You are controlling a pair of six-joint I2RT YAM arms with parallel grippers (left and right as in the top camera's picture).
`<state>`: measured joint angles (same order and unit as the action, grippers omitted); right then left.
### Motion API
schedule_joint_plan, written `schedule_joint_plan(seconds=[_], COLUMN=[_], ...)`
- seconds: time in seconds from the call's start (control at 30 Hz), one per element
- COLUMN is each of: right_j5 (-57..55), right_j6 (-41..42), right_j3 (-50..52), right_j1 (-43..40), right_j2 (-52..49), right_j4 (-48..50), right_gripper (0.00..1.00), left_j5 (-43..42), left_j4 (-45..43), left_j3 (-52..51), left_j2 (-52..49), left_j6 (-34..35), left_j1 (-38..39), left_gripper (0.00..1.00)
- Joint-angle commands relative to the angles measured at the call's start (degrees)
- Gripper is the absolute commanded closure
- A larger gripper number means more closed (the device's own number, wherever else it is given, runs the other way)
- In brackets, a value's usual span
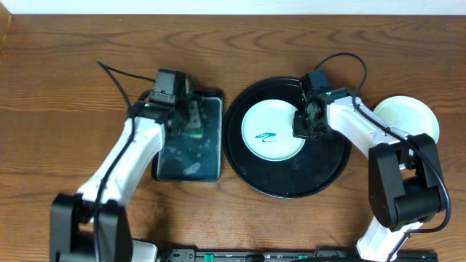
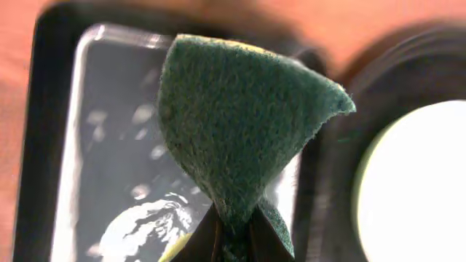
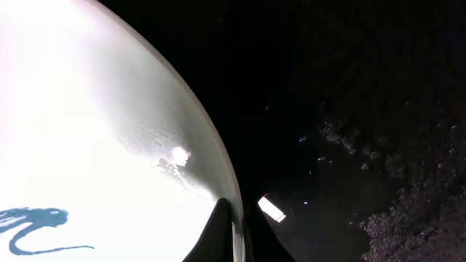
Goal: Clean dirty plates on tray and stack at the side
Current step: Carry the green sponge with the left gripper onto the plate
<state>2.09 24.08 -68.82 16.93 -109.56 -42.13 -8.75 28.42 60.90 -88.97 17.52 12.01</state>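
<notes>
We see the wooden counter (image 1: 58, 87) carrying a round black tray (image 1: 320, 171), with a smaller, wet rectangular black tray (image 1: 191, 156) just beside it at 9 o'clock. A pale plate (image 1: 273, 120) with a teal squiggle (image 1: 265, 136) lies in the round tray, toward its 9 o'clock. A second plate (image 1: 411, 116) rests on the counter off the tray's 3 o'clock side. Our left pincer (image 2: 234, 227) is clamped tight on a green sponge (image 2: 240, 124) above the rectangular tray. Our right pincer (image 3: 237, 231) is closed on the pale plate's rim at its 3 o'clock edge.
</notes>
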Motion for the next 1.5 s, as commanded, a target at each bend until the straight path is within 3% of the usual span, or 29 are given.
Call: schedule_joint_plan(seconds=[0.0,0.13,0.37,0.57,0.97,1.47], right_j5=[-0.7,0.6,0.6,0.6,0.5,0.5], right_j6=[-0.6,-0.6,-0.6,-0.6,-0.6,-0.6], right_j3=[2.3,2.3,2.3,2.3,2.3,2.3], right_j1=[0.4,0.4,0.4,0.4,0.4,0.4], right_j2=[-1.4,-1.4,-1.5,-1.4,-1.5,-1.4], right_j4=[-0.9,-0.9,-0.9,-0.9,-0.9,-1.0], right_gripper=[0.99,0.99,0.99,0.99,0.99,0.99], left_j5=[-4.0,-5.6,-5.6,-5.6,-8.7,-8.6], left_j4=[-2.8,-4.9,1.4,0.3,5.0,3.2], left_j3=[1.9,2.5,11.9,14.1,21.7,21.7], left_j2=[2.7,2.8,2.7,1.3,-14.0,-28.8], left_j6=[1.0,2.1,3.3,3.4,3.3,3.3], left_j1=[2.2,5.7,9.2,12.7,19.0,25.2], left_gripper=[0.93,0.93,0.92,0.92,0.92,0.92])
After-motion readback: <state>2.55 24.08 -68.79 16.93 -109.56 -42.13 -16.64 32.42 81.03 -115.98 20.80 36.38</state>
